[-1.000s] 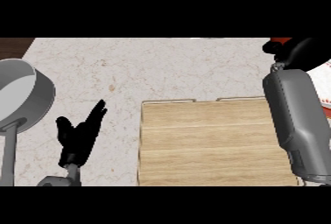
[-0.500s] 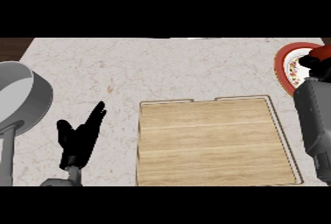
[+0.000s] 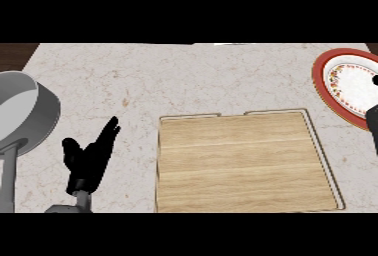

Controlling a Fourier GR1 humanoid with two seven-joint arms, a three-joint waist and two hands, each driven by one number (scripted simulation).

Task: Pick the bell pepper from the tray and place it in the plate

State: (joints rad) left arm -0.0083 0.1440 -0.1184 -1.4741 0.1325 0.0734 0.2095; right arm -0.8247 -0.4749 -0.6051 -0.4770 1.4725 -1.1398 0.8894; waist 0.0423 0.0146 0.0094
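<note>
Pepper unseen; plate (image 3: 353, 86) lies far right, nearest the right arm (hand hidden, state unknowable); left hand (image 3: 88, 159) rests open

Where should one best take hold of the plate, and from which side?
Probably by its red rim, coming from the left: the plate lies flat on the counter, so only the edge offers a hold, and its right part is out of view.
</note>
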